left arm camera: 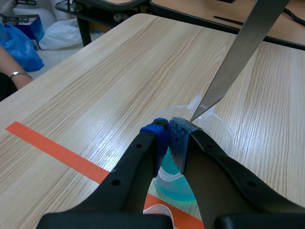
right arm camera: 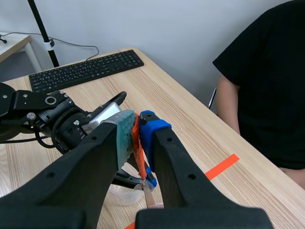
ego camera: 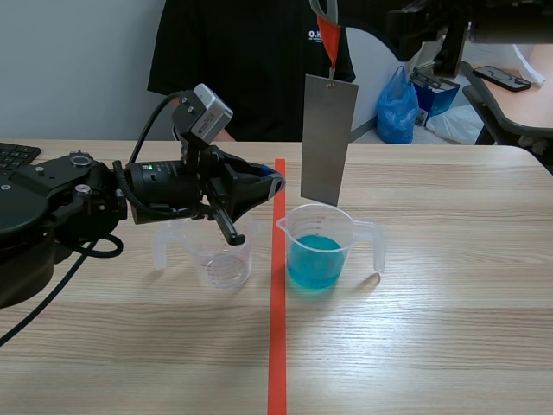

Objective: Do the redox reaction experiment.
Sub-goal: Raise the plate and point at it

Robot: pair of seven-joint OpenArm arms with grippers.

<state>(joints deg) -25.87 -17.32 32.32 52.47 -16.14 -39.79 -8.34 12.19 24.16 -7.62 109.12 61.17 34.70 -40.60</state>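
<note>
Right gripper [right arm camera: 138, 123]: clamped on the orange strip [right arm camera: 137, 143], held high over the table [ego camera: 449, 328].
Plate [ego camera: 328, 138]: grey metal, hanging from the strip with its long axis upright. Its lower edge is just above the mouth of the beaker [ego camera: 333, 251].
Beaker: stands just right of the tape line [ego camera: 276, 346], part filled with blue liquid [ego camera: 313, 259], handle turned to the right arm's side.
Key relation: the liquid lies straight below the plate. From where I stand, the dip looks like a plain descent along the plate's own axis, with the rim close on either side.
Left gripper [left arm camera: 170, 130]: fingers together on nothing, tips aimed at the beaker's rim from the left. I see no contact.
Cup [ego camera: 220, 259]: clear, empty, under the left gripper, just beside the beaker.
Nearer arm: the left, since its tips are by the beaker's rim.
Risk: the plate hangs loose from the strip, so it could swing and catch the rim.
Person [ego camera: 251, 60]: seated across the table.
</note>
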